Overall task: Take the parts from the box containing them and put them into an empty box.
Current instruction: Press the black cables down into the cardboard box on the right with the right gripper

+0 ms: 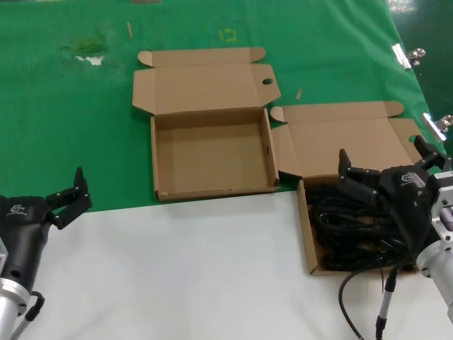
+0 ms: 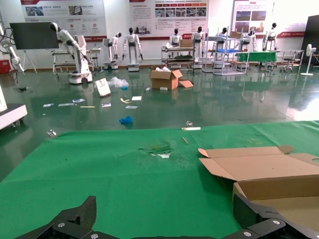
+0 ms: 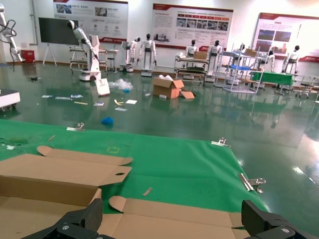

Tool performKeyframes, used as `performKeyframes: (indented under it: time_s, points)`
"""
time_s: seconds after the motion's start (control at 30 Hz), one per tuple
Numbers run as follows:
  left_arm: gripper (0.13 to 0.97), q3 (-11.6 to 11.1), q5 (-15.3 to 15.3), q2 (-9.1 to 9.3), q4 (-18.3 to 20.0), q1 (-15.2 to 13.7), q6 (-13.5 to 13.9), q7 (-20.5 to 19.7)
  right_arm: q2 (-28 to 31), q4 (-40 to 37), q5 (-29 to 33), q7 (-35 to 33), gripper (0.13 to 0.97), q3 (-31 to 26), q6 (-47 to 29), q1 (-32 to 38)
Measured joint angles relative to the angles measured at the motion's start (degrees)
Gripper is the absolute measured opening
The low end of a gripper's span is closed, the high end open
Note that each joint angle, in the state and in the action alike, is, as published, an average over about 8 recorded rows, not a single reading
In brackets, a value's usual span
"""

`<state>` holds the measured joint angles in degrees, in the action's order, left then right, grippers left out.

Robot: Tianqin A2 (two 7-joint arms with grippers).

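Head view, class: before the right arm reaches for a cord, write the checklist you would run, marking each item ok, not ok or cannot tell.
1. Right tool open: ok, fingers spread.
2. Right tool over the cords: ok, it hangs above the far part of the full box.
3. Cords free to lift: cannot tell, they lie in a tangled heap.
4. Empty box ready: ok, lid back, nothing inside.
5. Path between boxes: ok, the empty box sits to the left and farther back, with only its low walls between.
6. Left tool out of the way: ok, open, low at the left over the white table.
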<state>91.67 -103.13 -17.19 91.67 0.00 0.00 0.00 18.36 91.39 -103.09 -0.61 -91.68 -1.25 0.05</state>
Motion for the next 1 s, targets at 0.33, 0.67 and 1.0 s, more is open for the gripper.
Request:
performKeyframes:
  time_s: [0.33, 0.67, 1.0]
  points:
    - [0.947, 0.0, 0.0, 0.0, 0.0, 0.0, 0.0, 0.0, 0.0, 0.0, 0.0, 0.0, 0.966, 0.0, 0.0, 0.0]
    - [0.865, 0.0, 0.0, 0.0, 0.0, 0.0, 0.0, 0.0, 0.0, 0.0, 0.0, 0.0, 0.966, 0.0, 0.0, 0.0]
    - [0.7, 0.0, 0.0, 0.0, 0.0, 0.0, 0.0, 0.0, 0.82, 0.27, 0.06, 0.0, 0.966, -0.79, 0.15, 0.31]
